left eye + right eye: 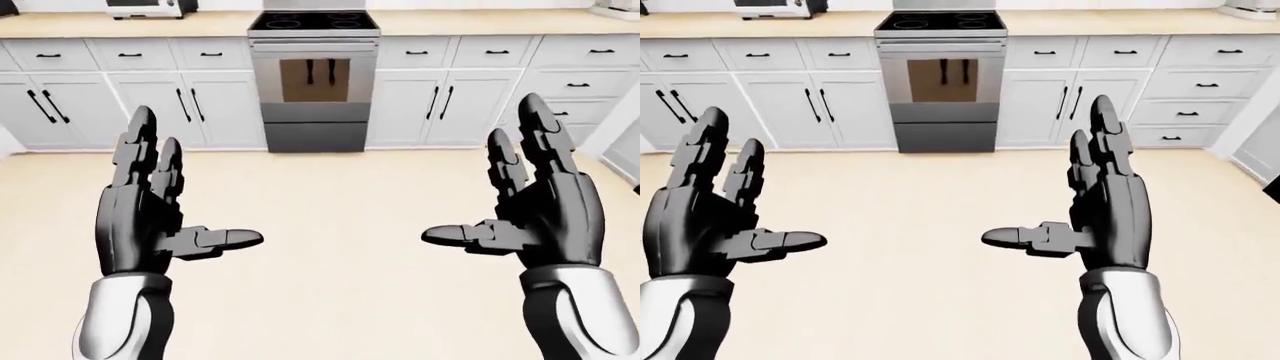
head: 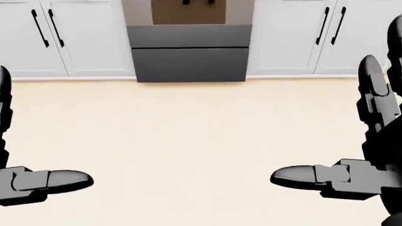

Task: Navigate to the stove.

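White cabinets (image 1: 215,105) are lining the far wall, with the stove (image 1: 313,75) sitting top-centre between them. Both hands — left hand (image 1: 150,217), right hand (image 1: 535,210) — are hanging open and empty. Approach is underway; next, probably walking straight ahead across bare floor (image 1: 320,195).

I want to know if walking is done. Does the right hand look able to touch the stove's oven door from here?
Probably not yet. The right hand is open and held up over bare floor, and the stove stands well beyond it against the cabinets. Nothing blocks the way; the robot likely just needs to walk closer.
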